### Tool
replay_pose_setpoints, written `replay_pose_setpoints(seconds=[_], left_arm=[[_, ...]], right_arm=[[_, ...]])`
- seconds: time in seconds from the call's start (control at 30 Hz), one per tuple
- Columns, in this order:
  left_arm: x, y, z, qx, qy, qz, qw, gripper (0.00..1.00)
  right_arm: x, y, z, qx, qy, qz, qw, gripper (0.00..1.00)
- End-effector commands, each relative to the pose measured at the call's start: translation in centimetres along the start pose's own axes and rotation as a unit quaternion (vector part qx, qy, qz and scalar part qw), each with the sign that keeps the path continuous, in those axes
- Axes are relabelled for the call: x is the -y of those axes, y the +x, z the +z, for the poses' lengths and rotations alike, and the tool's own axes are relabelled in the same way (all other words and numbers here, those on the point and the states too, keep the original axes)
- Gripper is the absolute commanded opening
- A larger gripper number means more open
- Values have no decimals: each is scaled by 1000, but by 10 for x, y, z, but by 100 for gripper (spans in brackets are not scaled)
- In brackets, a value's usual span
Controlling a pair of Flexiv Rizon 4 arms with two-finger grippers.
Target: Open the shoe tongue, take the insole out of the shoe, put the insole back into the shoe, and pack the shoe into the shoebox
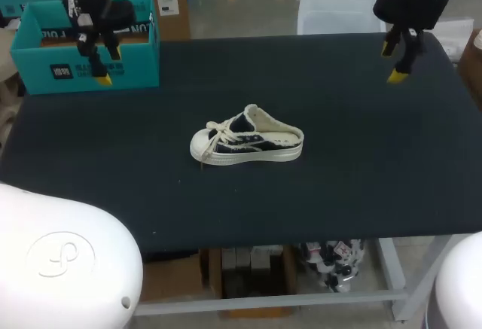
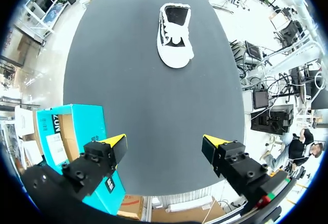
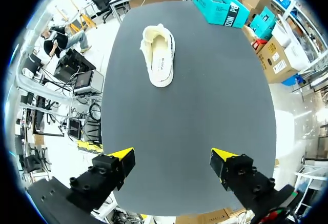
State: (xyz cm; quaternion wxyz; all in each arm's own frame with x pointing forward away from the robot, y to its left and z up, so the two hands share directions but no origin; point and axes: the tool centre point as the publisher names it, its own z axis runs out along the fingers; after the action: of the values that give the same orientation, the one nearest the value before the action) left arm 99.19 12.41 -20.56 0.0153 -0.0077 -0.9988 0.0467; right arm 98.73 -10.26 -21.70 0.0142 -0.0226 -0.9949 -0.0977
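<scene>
Jaws on both arms gape wide and empty. The left jaws hang behind and left of the shoe (image 1: 247, 137), beside the box (image 1: 45, 73); the right jaws hang behind and right of it. The shoe sits upright on the counter (image 1: 361, 178), toe leftward.

Left arm comes in from the far left corner, and the left gripper (image 1: 105, 65) hangs tips-down, tilted a touch. Its fingers (image 2: 114, 143) are spread wide (the yellow tips sit well apart in its own wrist view). Right arm enters from the far right corner, right gripper (image 1: 392, 62) pointing down too, fingers (image 3: 124, 156) parted just as wide. Both grippers sit high and well apart.
</scene>
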Motion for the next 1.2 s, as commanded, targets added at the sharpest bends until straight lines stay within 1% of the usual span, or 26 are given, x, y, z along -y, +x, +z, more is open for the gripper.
replay_pose_setpoints(seconds=[0.03, 0.07, 0.13, 0.2, 0.37, 0.4, 0.43, 0.47, 0.5, 0.53, 0.57, 1.07, 1.1, 1.13, 1.17, 1.2], left_arm=[[11, -2, -5, -7, -7, -27, 1000, 100], [14, -1, -6, -10, -5, -41, 999, 100], [21, 1, -9, -17, -9, -74, 997, 100], [28, 3, -11, -26, -10, -92, 995, 100], [46, 10, -12, -36, -16, -136, 990, 100], [49, 11, -11, -42, -11, -144, 989, 100], [51, 11, -10, -42, -13, -156, 987, 100], [54, 12, -8, -49, -11, -173, 984, 100], [56, 11, -6, -59, -6, -177, 982, 100], [58, 11, -3, -58, -12, -181, 982, 100], [60, 11, -1, -58, -21, -169, 984, 100], [60, 11, -1, -58, -21, -169, 984, 100], [69, 11, -3, -64, -22, -197, 978, 100], [78, 14, -4, -60, -22, -201, 977, 100], [85, 16, -4, -59, -22, -224, 973, 100], [93, 16, -3, -63, -28, -253, 965, 100]], right_arm=[[-5, 16, 19, 32, -36, 0, 999, 100], [-7, 17, 23, 36, -53, 4, 998, 100], [-12, 21, 31, 44, -65, 5, 997, 100], [-17, 25, 39, 47, -88, 8, 995, 100], [-35, 34, 64, 47, -113, 7, 992, 100], [-38, 36, 68, 49, -114, 7, 992, 100], [-40, 36, 71, 51, -115, 10, 992, 100], [-44, 38, 77, 51, -124, 8, 991, 100], [-47, 39, 81, 54, -127, 13, 990, 100], [-50, 39, 84, 54, -125, 15, 991, 100], [-53, 39, 87, 52, -127, 11, 991, 100], [-53, 39, 87, 52, -127, 11, 991, 100], [-53, 39, 87, 52, -127, 11, 991, 100], [-53, 39, 87, 52, -127, 11, 991, 100], [-54, 38, 87, 54, -136, 17, 989, 100], [-57, 35, 89, 57, -134, 24, 989, 100]])
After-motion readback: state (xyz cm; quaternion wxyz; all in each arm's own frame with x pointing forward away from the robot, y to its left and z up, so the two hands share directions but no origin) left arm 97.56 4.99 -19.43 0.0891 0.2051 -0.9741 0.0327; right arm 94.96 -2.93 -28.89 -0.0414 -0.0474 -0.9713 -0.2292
